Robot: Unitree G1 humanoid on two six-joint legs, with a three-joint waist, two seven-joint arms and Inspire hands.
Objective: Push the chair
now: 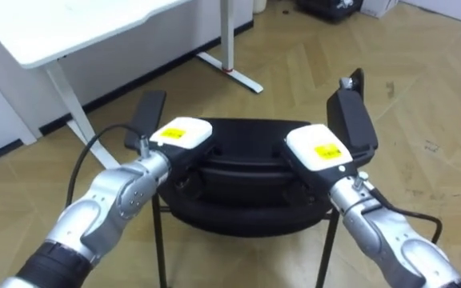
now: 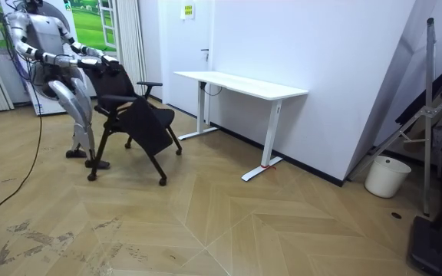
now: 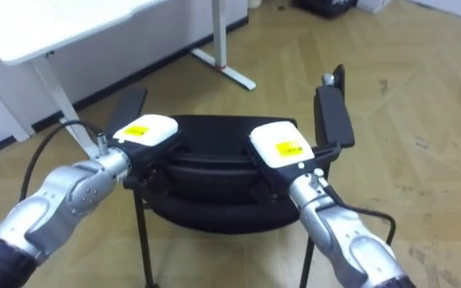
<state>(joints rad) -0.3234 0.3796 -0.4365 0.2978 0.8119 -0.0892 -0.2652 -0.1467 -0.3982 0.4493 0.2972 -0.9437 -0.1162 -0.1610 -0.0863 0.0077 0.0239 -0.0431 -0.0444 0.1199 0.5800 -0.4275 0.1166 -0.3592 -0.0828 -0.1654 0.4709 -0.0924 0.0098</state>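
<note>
Chair (image 1: pixel 242 180): black, middle of frame.
Left robot hand (image 1: pixel 181 134): on the Chair's top edge; can't tell its hold.
Right robot hand (image 1: pixel 318 149): same.
Desk (image 1: pixel 78 24): upper left.

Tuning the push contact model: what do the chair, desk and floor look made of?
Chair: matte black back, plastic or fabric, on thin dark metal-looking legs.
Desk: smooth white top, likely laminate.
Floor: wood-look herringbone planks, slight sheen; wood or laminate unclear.
</note>
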